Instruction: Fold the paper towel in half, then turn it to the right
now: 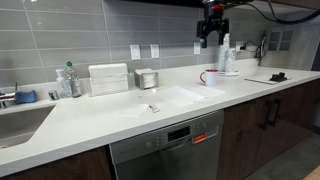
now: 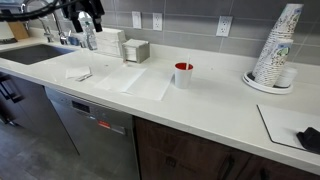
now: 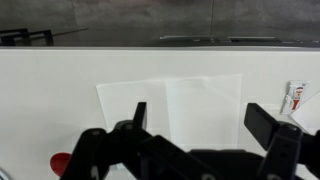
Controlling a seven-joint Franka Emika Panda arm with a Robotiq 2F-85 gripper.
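Observation:
The paper towel (image 1: pixel 186 97) lies flat and unfolded on the white countertop, in front of the white cup (image 1: pixel 207 76). It also shows in an exterior view (image 2: pixel 136 80) and in the wrist view (image 3: pixel 170 100), with a faint crease down its middle. My gripper (image 1: pixel 213 32) hangs high above the counter, well clear of the towel. It also shows in an exterior view (image 2: pixel 85 15). In the wrist view the gripper (image 3: pixel 205 118) is open and empty, its two fingers spread over the towel.
A stack of folded white paper towels (image 1: pixel 108 78) and a napkin holder (image 1: pixel 148 78) stand by the wall. A small scrap (image 2: pixel 78 73) lies beside the towel. A sink (image 2: pixel 35 52), a stack of cups (image 2: pixel 275 55) and a black item (image 2: pixel 308 138) sit on the counter.

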